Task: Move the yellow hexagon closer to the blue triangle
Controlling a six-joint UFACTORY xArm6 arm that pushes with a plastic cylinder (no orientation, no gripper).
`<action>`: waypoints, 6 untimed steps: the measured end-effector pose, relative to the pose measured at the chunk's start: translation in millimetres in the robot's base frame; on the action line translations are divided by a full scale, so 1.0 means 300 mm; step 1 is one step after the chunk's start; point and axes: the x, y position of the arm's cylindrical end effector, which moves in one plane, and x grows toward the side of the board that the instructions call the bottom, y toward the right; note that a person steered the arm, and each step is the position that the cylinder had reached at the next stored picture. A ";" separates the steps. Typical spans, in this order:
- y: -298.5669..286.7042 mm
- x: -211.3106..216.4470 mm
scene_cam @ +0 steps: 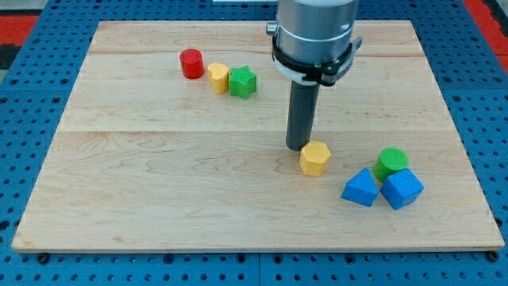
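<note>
The yellow hexagon (315, 158) sits right of the board's middle. The blue triangle (361, 189) lies a short way to its lower right, with a small gap between them. My tip (298, 146) rests on the board just at the hexagon's upper left edge, touching or nearly touching it. The dark rod rises from there to the grey arm at the view's top.
A blue cube (402, 188) touches the blue triangle's right side, with a green cylinder (391, 162) just above it. At the upper left stand a red cylinder (191, 63), a yellow heart-shaped block (218, 78) and a green star (243, 82) in a row. The wooden board (159, 183) lies on a blue pegboard.
</note>
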 end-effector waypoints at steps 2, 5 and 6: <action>-0.010 0.033; 0.003 0.097; 0.068 0.097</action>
